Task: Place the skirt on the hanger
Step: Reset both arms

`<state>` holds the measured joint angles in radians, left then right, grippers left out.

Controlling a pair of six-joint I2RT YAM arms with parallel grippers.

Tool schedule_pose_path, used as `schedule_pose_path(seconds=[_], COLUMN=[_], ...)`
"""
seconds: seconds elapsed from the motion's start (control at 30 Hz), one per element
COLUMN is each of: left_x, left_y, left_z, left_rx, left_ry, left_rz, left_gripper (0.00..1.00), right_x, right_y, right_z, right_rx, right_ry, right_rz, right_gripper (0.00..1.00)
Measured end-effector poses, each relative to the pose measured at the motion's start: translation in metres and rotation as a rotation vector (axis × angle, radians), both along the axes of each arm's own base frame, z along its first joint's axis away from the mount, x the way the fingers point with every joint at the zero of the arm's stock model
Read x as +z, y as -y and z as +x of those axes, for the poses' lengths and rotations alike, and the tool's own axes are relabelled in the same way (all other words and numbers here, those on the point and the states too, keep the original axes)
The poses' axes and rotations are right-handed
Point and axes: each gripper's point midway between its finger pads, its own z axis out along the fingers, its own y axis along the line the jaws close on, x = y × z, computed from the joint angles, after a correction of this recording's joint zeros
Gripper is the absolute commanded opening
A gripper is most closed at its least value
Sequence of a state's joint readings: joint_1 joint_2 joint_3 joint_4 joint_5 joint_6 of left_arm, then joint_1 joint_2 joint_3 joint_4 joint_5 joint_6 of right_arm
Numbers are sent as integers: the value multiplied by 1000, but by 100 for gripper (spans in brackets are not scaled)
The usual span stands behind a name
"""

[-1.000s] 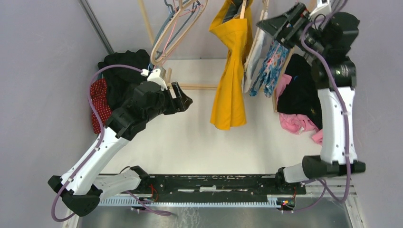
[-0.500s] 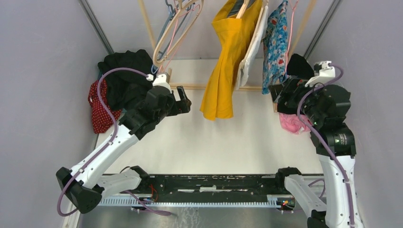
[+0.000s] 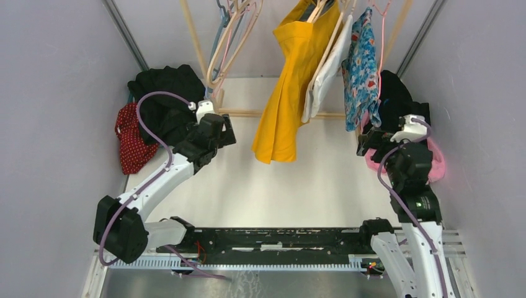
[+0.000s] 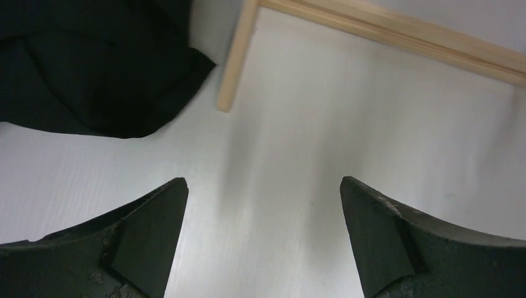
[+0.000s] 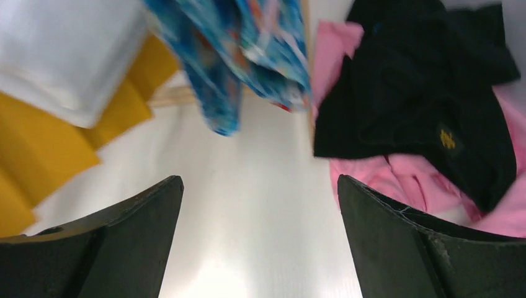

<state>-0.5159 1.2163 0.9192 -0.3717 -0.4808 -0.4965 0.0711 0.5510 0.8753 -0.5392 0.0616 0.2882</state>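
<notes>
Skirt [image 3: 361, 68], blue floral, hangs on a pink hanger [image 3: 379, 9] at the rail, right of the yellow garment [image 3: 285, 93]. Left gripper [image 4: 262, 192] hovers spread wide beside a black pile [image 4: 93, 62] — right gripper [image 5: 259, 183], equally spread, is near a pink-and-black heap [image 5: 403, 93].

R gripper [image 5: 260, 181] drops from rack to low by pink pile [image 5: 378, 177]; floral skirt [image 3: 363, 68] now hangs free; L gripper [image 4: 263, 187] shifts slightly toward black clothes [image 4: 93, 68].
</notes>
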Motion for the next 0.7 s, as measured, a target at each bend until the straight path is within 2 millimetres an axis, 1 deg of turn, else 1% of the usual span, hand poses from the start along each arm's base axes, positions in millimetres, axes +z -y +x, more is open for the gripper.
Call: schedule_pose_path(seconds=[0.07, 0.1, 0.13, 0.2, 0.27, 0.33, 0.43, 0.5, 0.6, 0.7], left_x=[-14, -22, -29, -44, -54, -59, -63, -69, -84, -101], left_y=[-21, -32, -40, -60, -73, -84, -102, -113, -128, -138], left_z=[7, 8, 8, 6, 4, 5, 9, 9, 7, 8], left_rx=[66, 96, 117, 158, 183, 203, 235, 254, 272, 272], left_ry=[2, 0, -4, -10, -13, -7, 31, 56, 65, 58], left_rz=[21, 41, 54, 95, 127, 148, 179, 191, 221, 263], left_gripper=[99, 99, 99, 99, 99, 99, 99, 99, 99, 99], right_x=[-33, -57, -72, -112, -143, -155, -160, -163, -174, -189], right_y=[9, 14, 16, 24, 31, 36, 44, 47, 50, 53], right_z=[10, 16, 17, 18, 15, 16, 25, 33, 42, 53], right_rx=[-48, -74, -88, -128, -163, -191, -233, -244, -253, -267], right_ry=[-55, -93, -120, -187, -234, -237, -190, -159, -139, -136], right_rz=[-26, -40, -49, -71, -91, -106, -126, -138, -166, -193], right_gripper=[100, 100, 100, 100, 100, 100, 100, 100, 100, 100])
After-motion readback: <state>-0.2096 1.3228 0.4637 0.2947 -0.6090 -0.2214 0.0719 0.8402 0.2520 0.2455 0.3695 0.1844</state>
